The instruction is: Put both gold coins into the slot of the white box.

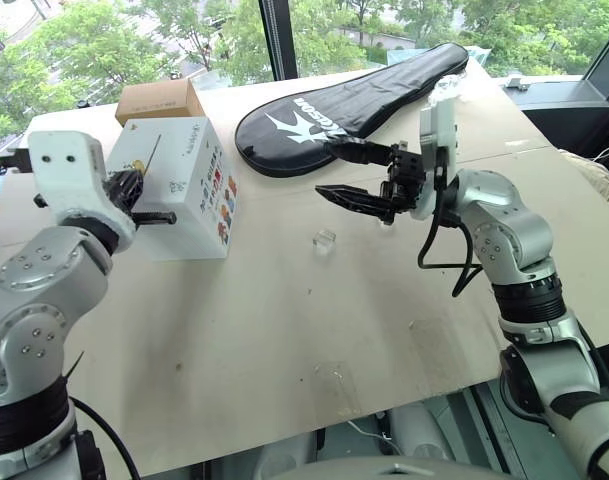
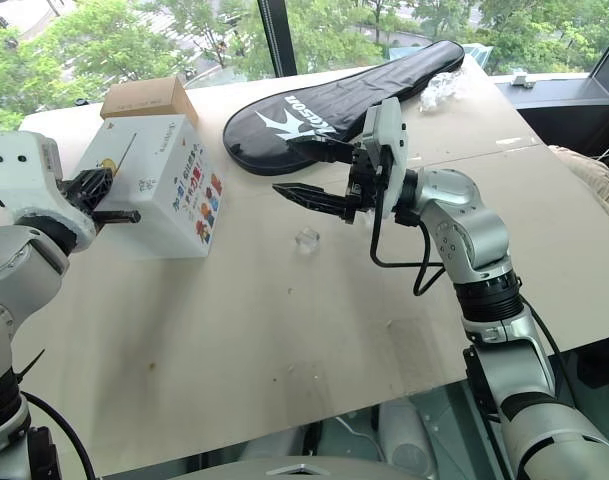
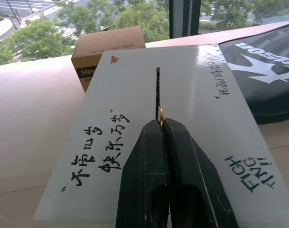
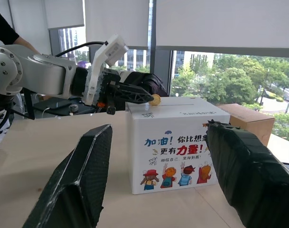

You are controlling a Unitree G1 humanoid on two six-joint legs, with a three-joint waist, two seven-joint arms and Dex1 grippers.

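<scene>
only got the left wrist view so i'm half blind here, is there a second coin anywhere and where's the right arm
Observer: No second coin is in sight, only the one in the left gripper.
Operator: and the right gripper, carrying anything
Observer: No. The right gripper hangs above the table with its fingers apart and empty, pointing toward the box.
Operator: ok, how does my coin look from the side
Observer: From the right wrist view, the coin sticks out past the left gripper fingertips, just over the box's top near its edge, not yet in the slot.
</scene>
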